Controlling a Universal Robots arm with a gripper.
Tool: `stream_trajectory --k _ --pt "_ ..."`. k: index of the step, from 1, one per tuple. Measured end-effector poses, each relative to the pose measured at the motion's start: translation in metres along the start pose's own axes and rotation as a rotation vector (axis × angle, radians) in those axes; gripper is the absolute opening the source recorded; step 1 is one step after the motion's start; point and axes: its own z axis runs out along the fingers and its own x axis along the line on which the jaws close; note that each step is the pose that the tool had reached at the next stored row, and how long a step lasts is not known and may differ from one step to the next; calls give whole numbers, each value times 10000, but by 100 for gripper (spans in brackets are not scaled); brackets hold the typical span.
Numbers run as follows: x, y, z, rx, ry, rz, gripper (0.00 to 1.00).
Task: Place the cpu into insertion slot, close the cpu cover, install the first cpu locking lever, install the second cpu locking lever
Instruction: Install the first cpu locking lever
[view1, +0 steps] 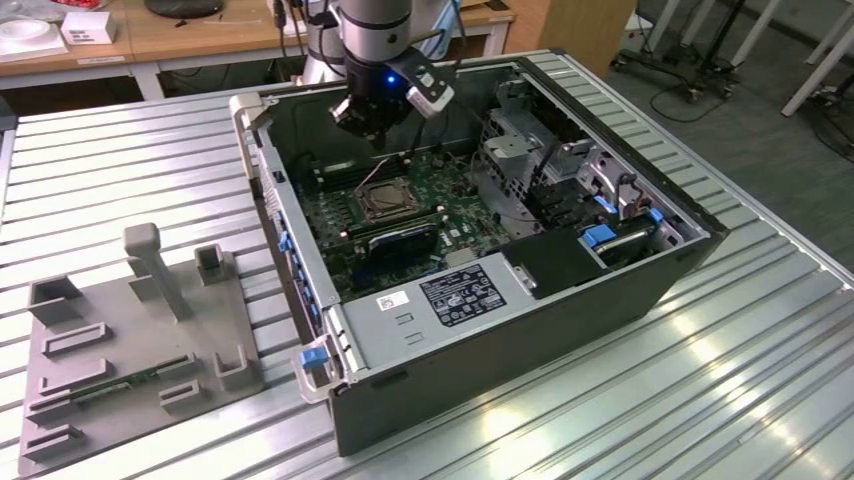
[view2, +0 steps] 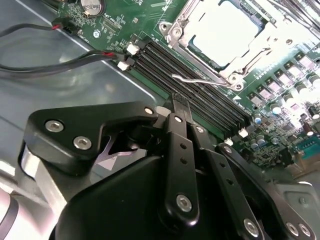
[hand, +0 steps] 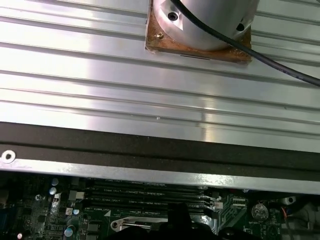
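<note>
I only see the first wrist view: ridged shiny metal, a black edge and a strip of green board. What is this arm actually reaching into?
Observer: In the exterior view, an open computer case lies on the ridged table, and the gripper hangs over the green board inside it.
Operator: Is any chip fitted yet?
Observer: Yes. In the second wrist view the cpu sits with the cpu cover down around it.
Operator: And what is the gripper nearest to?
Observer: A thin silver lever beside the memory slots, just ahead of the shut gripper.
</note>
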Motion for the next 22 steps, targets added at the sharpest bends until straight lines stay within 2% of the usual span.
stream_trajectory --k 6,13,17,22 --pt "50 -13 20 6 -82 -20 11" --pt "67 -111 78 6 -109 -24 11" --pt "76 -127 136 10 -144 -33 11" --pt "81 -126 169 12 -145 -33 11"
